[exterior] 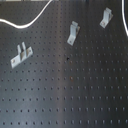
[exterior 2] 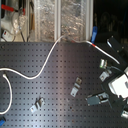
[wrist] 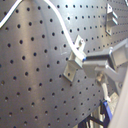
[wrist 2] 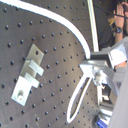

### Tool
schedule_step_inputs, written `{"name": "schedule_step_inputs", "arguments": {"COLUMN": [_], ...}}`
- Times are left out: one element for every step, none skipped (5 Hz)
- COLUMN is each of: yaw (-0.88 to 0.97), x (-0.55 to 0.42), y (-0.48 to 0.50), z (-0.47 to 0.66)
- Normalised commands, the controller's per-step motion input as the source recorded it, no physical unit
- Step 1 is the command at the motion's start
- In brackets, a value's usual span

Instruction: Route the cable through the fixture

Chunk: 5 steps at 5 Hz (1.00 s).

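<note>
Routing comes down to how we steer the cord across the black perforated worktop (exterior: 70,95), where we count three small metal brackets in the first exterior view: one toward the first exterior view's left (exterior: 20,55), one mid (exterior: 73,33), one toward its right (exterior: 105,18). The cable (exterior 2: 47,62) arcs in loose white curves from the second exterior view's left up to the arm, none of it in a bracket yet. We should keep slack, approach low, and lay it into a slot without dragging. The claw (wrist 2: 97,67) looks clenched on the cable, which runs straight into it.
</note>
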Motion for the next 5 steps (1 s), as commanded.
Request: {"name": "schedule_step_inputs", "arguments": {"yaw": [0.0,-0.5,-0.58,-0.56,-0.53], "x": [-0.018,-0.209,-0.356,-0.394,-0.168], "y": [-0.011,0.239,0.311,0.255,0.188], "z": [0.02,0.34,0.38,0.29,0.43]}}
